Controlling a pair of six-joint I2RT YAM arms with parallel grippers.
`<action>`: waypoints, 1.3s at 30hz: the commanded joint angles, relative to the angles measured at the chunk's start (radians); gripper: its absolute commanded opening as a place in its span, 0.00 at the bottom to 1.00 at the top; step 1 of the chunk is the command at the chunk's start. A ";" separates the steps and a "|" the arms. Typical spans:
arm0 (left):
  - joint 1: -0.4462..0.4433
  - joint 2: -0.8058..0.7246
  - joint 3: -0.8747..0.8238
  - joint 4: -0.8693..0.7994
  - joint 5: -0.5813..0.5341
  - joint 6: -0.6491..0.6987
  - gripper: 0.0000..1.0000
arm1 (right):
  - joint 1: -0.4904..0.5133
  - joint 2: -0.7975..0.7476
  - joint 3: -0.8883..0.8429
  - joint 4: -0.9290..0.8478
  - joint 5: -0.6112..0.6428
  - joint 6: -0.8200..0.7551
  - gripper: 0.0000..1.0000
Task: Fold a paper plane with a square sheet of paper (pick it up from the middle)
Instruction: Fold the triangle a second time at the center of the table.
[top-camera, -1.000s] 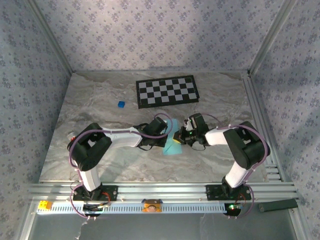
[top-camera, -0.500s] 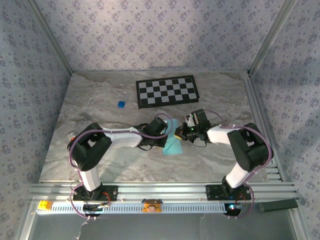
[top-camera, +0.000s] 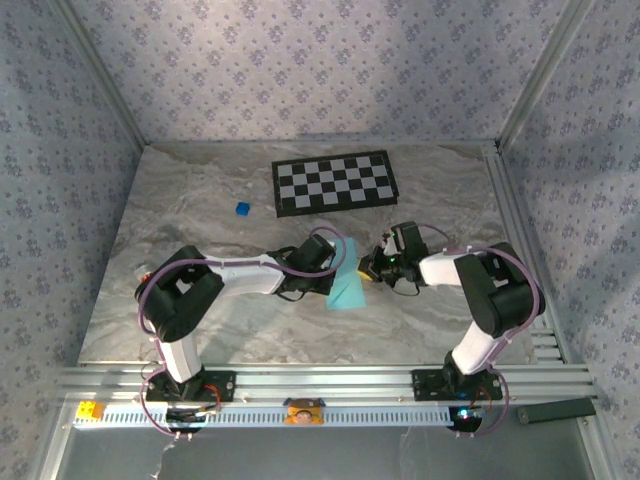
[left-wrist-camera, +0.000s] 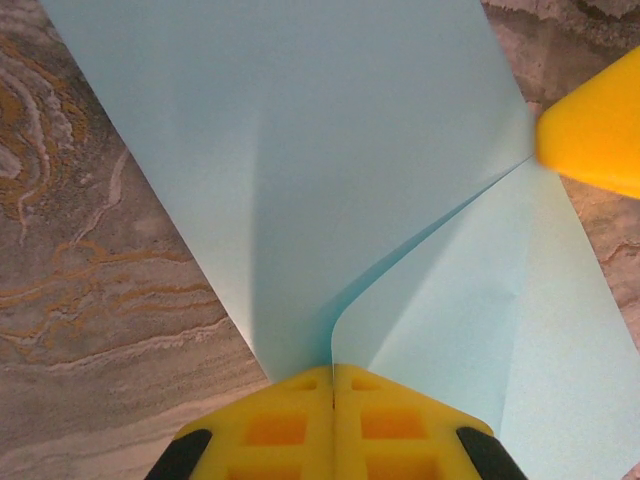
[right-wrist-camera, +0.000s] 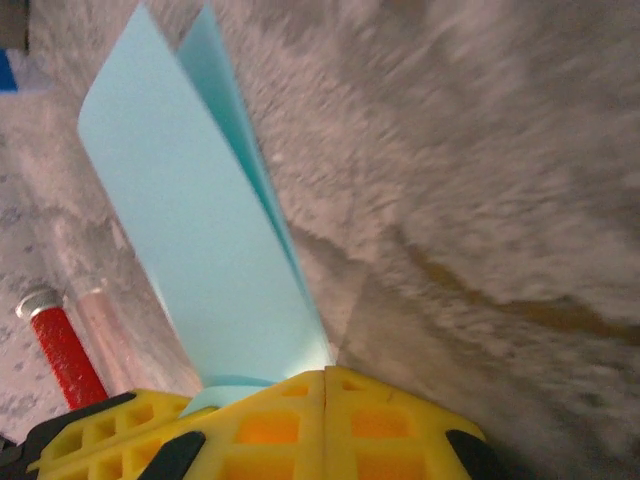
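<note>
Right gripper (top-camera: 372, 268) sits a bit further right than before, away from the left gripper (top-camera: 336, 262). Both are shut, but only the left pinches the paper (top-camera: 347, 291), middle of the marbled table (top-camera: 200, 210). Early days: one loose fold, no dart yet. Thin, smooth, light-blue sheet, softly curved, not creased sharp.

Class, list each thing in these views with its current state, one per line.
square sheet of paper: folded over, pinched by the left gripper
left gripper: shut on the sheet
right gripper: shut at the sheet's edge
checkerboard: flat on the table
blue cube: on the table, untouched
</note>
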 joint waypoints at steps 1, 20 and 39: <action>0.007 0.024 -0.014 -0.078 -0.010 0.015 0.03 | -0.031 -0.035 0.012 -0.133 0.118 -0.034 0.00; 0.006 0.022 -0.016 -0.069 -0.008 0.014 0.03 | 0.087 -0.024 0.049 0.000 -0.120 -0.016 0.00; 0.007 -0.021 0.006 -0.096 -0.022 0.009 0.09 | 0.075 0.094 -0.023 -0.023 -0.038 -0.039 0.00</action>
